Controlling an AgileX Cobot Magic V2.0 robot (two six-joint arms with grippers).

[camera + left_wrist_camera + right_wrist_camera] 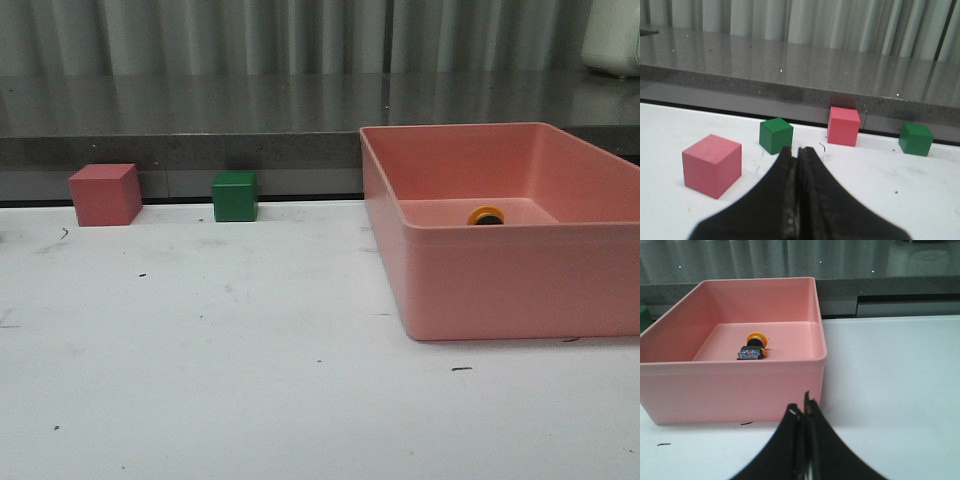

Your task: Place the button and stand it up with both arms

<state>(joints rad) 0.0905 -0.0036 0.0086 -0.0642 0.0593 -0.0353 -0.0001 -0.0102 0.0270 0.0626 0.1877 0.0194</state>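
Lying on its side on the floor of the pink bin point(735, 385), the button point(753, 347) has its yellow cap toward the bin's far wall and its black body and blue block toward the near one; in the front view only the yellow cap point(487, 215) and part of the black body peep over the near wall, so the walls hide most of it from that side. It is plainly not standing yet, and I judge the task has hardly begun; the button must first come out of the bin and then be set upright on the white table point(250, 380).

The right claw point(805, 412) hangs outside the bin, near its front wall, fingers pressed together and holding nothing; being on the bin's side, it seems the likely one to reach in. The left claw point(797, 160) is likewise closed and empty, above the table and facing two pink cubes point(712, 165) point(843, 126) and two green cubes point(775, 135) point(916, 138); none of these is touched.

No brand, label or readable writing shows anywhere; the button's block is too small to read; the table carries only small dark scuffs.
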